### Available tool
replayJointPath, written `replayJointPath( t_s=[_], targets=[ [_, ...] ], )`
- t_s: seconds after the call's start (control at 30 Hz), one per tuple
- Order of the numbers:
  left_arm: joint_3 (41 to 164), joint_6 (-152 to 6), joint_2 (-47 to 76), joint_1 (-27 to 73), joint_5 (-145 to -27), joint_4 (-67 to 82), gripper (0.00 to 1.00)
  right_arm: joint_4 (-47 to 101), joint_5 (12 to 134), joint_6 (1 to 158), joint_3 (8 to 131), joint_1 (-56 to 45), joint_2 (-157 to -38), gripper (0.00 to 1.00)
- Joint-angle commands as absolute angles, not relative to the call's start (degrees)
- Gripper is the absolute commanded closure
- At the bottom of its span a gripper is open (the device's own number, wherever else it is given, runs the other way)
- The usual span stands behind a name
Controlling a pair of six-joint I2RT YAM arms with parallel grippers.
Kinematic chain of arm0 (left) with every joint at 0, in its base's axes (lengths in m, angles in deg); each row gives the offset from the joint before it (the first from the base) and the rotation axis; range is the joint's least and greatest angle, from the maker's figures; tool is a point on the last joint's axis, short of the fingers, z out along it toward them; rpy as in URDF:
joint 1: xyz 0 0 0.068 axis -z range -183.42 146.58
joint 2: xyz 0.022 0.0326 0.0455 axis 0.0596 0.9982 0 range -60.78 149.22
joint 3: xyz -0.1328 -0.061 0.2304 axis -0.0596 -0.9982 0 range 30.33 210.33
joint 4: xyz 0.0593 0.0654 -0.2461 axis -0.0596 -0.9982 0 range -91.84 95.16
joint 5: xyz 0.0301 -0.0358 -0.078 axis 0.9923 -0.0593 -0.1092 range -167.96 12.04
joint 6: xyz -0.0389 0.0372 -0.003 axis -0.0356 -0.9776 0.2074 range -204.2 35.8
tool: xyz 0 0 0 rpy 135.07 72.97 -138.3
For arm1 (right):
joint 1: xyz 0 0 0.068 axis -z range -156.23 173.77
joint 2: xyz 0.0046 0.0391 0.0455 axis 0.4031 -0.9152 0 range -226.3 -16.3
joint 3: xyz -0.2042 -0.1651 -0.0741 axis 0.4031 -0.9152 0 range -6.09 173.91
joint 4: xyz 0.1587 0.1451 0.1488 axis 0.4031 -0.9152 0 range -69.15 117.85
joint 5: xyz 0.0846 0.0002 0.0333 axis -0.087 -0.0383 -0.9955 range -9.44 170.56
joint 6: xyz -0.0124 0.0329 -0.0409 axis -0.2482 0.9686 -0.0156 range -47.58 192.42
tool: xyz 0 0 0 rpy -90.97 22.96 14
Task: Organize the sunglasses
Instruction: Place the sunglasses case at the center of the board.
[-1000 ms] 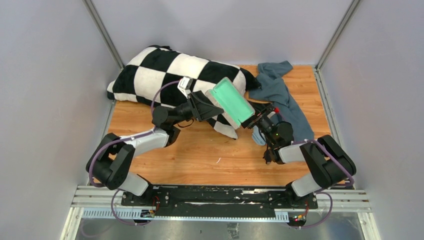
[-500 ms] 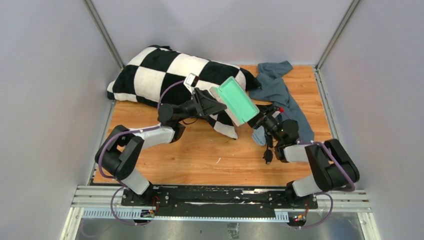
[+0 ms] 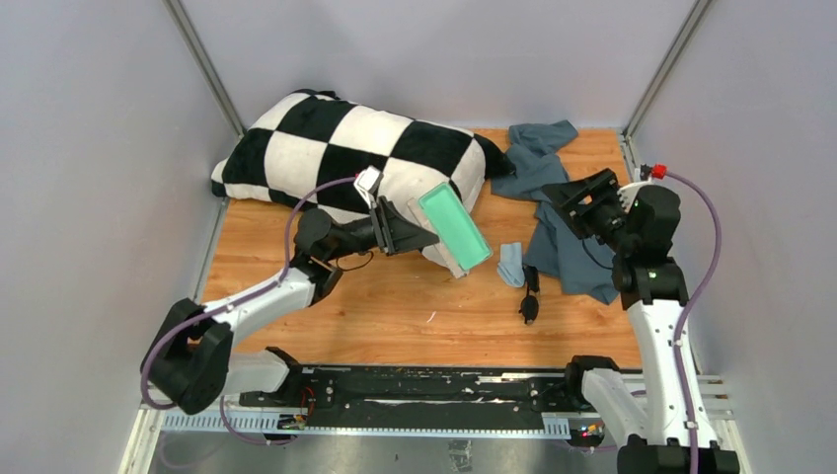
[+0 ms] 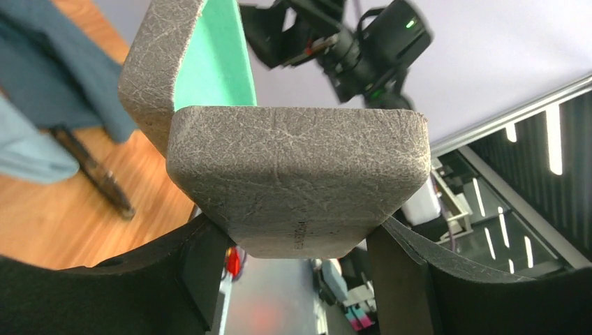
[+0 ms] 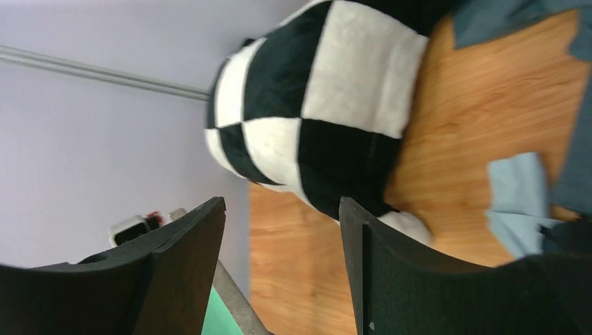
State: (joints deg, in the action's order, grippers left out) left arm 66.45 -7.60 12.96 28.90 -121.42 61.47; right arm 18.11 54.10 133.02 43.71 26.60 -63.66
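Right arm has swung to the right, away from the case, since half a second ago, and the left arm has brought the case nearer my bases.

Top view: my right gripper [image 3: 580, 202] hangs high over the dark grey-blue garment [image 3: 558, 242], well apart from the sunglasses [image 3: 530, 296]. They lie on the bare table [image 3: 395, 316], just beside the light-blue cloth [image 3: 510, 263]. Their long axis runs near-to-far, slightly tilted. They sit toward my bases and left of the right fingers, and to the right of the case mouth. My left gripper [image 3: 403, 227] holds the open grey case [image 3: 454, 229], green lining up, in front of the checkered pillow [image 3: 345, 148].

Left wrist view: fingers pinch the case's end from both sides. The sunglasses [image 4: 94, 174] show on the wood beyond, left of the case, not in it.

Right wrist view: fingers spread, nothing between them. Pillow and cloth are ahead; I can't make out the sunglasses here.

Judgement: the right arm is free and on the sunglasses' side, so it should take the pick, closing across the frame's short width.
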Motion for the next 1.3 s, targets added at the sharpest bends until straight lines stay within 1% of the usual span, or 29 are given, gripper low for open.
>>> replayJointPath(
  t_s=[0.0,0.07,0.1,0.13,0.2,0.3,0.4,0.6,0.67,0.83,0.97,1.0,1.03,1.07,1.1,1.17,1.2,1.23,1.27],
  targets=[
    [60.87,-16.68,5.93,28.75,-124.37,45.37,1.00,-5.70,59.82,109.31,48.82,27.20,-65.99,0.33],
    [57.64,-18.97,3.09,28.72,-124.38,39.83,1.00,-8.91,62.16,104.32,50.31,27.20,-66.72,0.33],
    [56.38,-20.52,1.85,28.75,-124.18,37.69,1.00,-10.26,63.30,101.92,50.71,27.20,-66.85,0.32],
    [55.27,-22.89,0.73,28.70,-123.58,33.12,1.00,-11.30,64.32,99.10,50.85,27.13,-66.93,0.28],
    [53.47,-25.67,-0.84,28.73,-122.11,27.23,1.00,-13.17,65.85,95.50,50.80,27.11,-67.05,0.27],
    [51.77,-28.39,-1.69,28.55,-120.57,22.23,1.00,-14.39,66.97,92.94,49.38,27.11,-66.82,0.27],
    [52.53,-33.16,-0.90,27.66,-119.67,14.78,1.00,-14.29,66.24,92.73,47.32,26.88,-66.61,0.27],
    [60.38,-49.13,4.51,27.17,-115.78,-7.75,1.00,-11.53,66.74,93.09,43.35,24.12,-66.72,0.28],
    [62.31,-51.94,6.22,27.17,-114.74,-10.99,1.00,-10.52,67.29,93.25,42.61,21.90,-67.28,0.28],
    [66.52,-54.63,11.26,27.17,-113.40,-13.49,1.00,-9.25,68.77,93.98,41.97,17.80,-69.33,0.29],
    [70.09,-56.96,16.37,27.17,-110.08,-16.45,1.00,-9.16,70.38,94.63,41.81,14.67,-70.39,0.29],
    [71.14,-57.48,17.58,27.11,-109.54,-17.40,0.98,-9.16,70.62,94.67,41.81,14.14,-70.60,0.29],
    [72.14,-58.05,18.34,27.16,-108.89,-18.31,0.89,-9.15,70.80,94.70,41.81,13.72,-70.77,0.29],
    [73.02,-58.55,18.98,27.17,-108.29,-18.94,0.77,-9.15,70.98,94.54,41.89,13.34,-70.96,0.29],
    [73.77,-59.01,19.48,27.17,-107.14,-19.62,0.62,-9.22,71.29,94.49,41.83,12.98,-71.05,0.29],
    [75.27,-59.81,20.15,27.14,-106.04,-20.67,0.29,-9.24,71.68,94.46,41.74,12.38,-71.13,0.29],
    [76.09,-60.16,20.62,27.14,-105.44,-21.25,0.20,-9.24,71.81,94.47,41.68,12.27,-71.14,0.29],
    [76.92,-60.46,21.02,27.12,-104.86,-21.86,0.12,-9.24,71.92,94.46,41.65,12.14,-71.20,0.29],
    [78.06,-60.81,21.44,27.12,-104.37,-22.54,0.08,-9.24,71.90,94.60,41.64,12.05,-71.22,0.29]
  ],
)
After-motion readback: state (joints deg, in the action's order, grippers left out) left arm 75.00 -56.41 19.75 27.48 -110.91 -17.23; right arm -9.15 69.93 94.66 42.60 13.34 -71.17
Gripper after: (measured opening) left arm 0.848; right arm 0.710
